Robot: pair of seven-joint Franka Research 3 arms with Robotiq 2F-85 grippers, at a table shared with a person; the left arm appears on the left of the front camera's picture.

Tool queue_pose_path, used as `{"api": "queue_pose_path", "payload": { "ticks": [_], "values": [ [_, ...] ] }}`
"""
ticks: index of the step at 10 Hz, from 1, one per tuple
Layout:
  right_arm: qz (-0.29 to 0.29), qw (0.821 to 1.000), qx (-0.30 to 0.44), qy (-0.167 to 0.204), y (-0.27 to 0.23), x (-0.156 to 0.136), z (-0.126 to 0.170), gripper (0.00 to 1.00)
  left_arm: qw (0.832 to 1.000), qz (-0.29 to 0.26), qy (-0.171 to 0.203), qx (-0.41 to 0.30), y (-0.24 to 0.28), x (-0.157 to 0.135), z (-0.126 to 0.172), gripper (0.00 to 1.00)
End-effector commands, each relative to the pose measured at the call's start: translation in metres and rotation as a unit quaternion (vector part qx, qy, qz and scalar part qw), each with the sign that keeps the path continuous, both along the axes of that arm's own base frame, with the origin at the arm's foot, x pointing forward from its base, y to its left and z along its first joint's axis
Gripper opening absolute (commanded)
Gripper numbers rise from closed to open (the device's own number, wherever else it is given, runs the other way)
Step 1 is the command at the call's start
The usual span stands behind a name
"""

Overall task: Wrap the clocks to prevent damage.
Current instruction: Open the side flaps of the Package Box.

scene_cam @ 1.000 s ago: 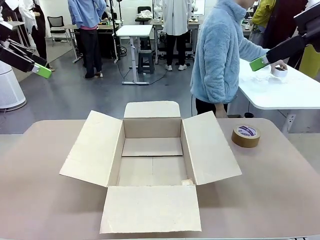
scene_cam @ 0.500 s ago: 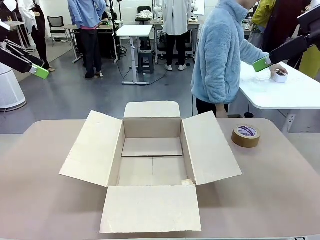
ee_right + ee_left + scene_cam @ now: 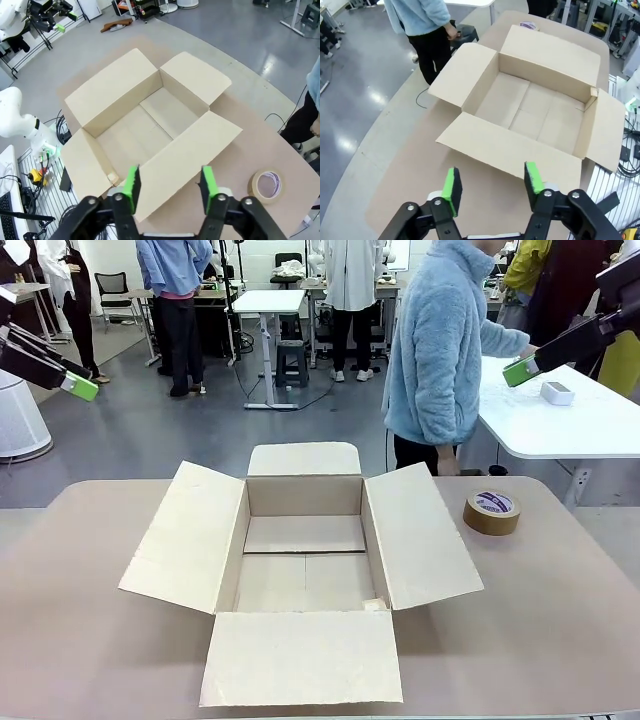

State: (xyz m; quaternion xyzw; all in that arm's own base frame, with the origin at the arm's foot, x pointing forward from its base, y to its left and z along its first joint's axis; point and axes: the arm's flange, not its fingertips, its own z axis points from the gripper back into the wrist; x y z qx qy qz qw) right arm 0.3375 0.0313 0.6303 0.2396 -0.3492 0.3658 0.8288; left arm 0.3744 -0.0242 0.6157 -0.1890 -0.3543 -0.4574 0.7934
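1. I am holding my left gripper (image 3: 491,174) up high with its fingers spread apart. Nothing is sitting between them.
2. My right gripper (image 3: 170,175) is hanging the same way, loose and gripping nothing.
3. The cardboard box (image 3: 305,495) is lying open far below both grippers, and nothing is lying inside it.
4. I am guessing the clocks (image 3: 556,392) are that small white lump sitting on the white table (image 3: 600,430), far past my right gripper. I cannot tell if it is wrapped.
5. I am thinking most of the job is waiting to be done.
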Motion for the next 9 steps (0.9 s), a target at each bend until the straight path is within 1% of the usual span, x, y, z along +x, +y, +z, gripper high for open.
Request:
{"api": "queue_pose_path", "payload": {
  "ticks": [1,2,3,4,6,8,9],
  "values": [
    [0.01,1.0,-0.006,0.005,-0.0033,-0.0018,-0.0051,0.0,1.0,-0.006,0.009,0.017,0.0041,-0.0032,-0.003,0.0],
    [0.011,1.0,-0.008,0.009,-0.0041,-0.0018,-0.0054,0.0,1.0,-0.003,0.012,0.022,0.0051,-0.0032,-0.0051,0.0],
    [0.017,1.0,-0.009,0.016,-0.0045,-0.0013,-0.0061,0.01,1.0,-0.004,0.014,0.025,0.0059,-0.003,-0.0064,0.05],
    [0.022,1.0,-0.011,0.018,-0.0047,-0.0011,-0.0067,0.0,0.999,-0.002,0.015,0.028,0.0077,-0.0031,-0.0077,0.0],
    [0.024,0.999,-0.016,0.019,-0.0045,-0.0002,-0.0064,0.0,0.999,-0.001,0.016,0.031,0.0093,-0.0036,-0.0078,0.0],
    [0.027,0.999,-0.02,0.027,-0.0066,0.0017,-0.0077,0.0,0.999,0.007,0.018,0.034,0.0108,-0.0025,-0.0085,0.0],
    [0.023,0.999,-0.034,0.031,-0.007,0.0015,-0.0081,0.0,0.998,0.021,0.017,0.054,0.0106,-0.0044,-0.0098,0.0]
  ]
}}
